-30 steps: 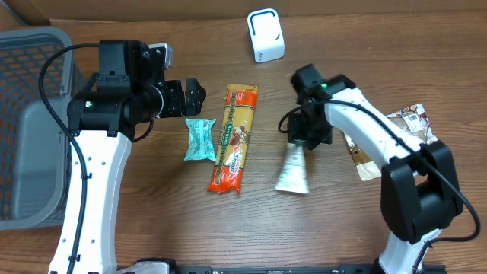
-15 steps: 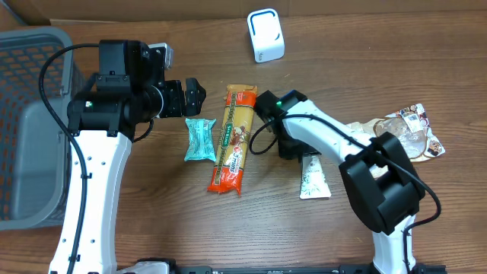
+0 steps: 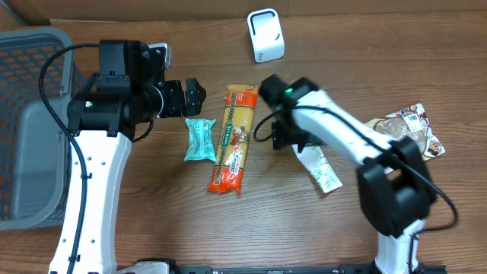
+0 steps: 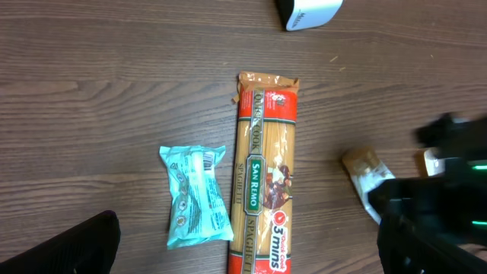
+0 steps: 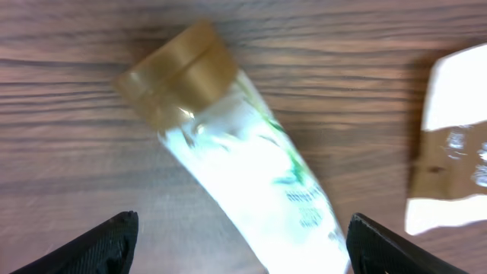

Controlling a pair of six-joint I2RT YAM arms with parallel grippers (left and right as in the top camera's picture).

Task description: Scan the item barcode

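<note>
Nearest, the white tube [image 3: 321, 168] lies flat on the table [image 3: 152, 228], its brown cap pointing far-left. The right gripper [image 5: 242, 236] hangs just above the cap end, jaws spread wide either side and touching nothing (so the tube is not held). I judge it is poised there to take a grip, since the barcode must be turned toward the scanner. Left of the tube lie the spaghetti pack [image 3: 233, 139] and a teal packet [image 3: 200, 140]. Just beyond the packet hovers the left gripper [image 3: 195, 96], wide and empty, probably parked out of the way. Farthest back stands the white scanner [image 3: 265, 36], well apart from the tube.
</note>
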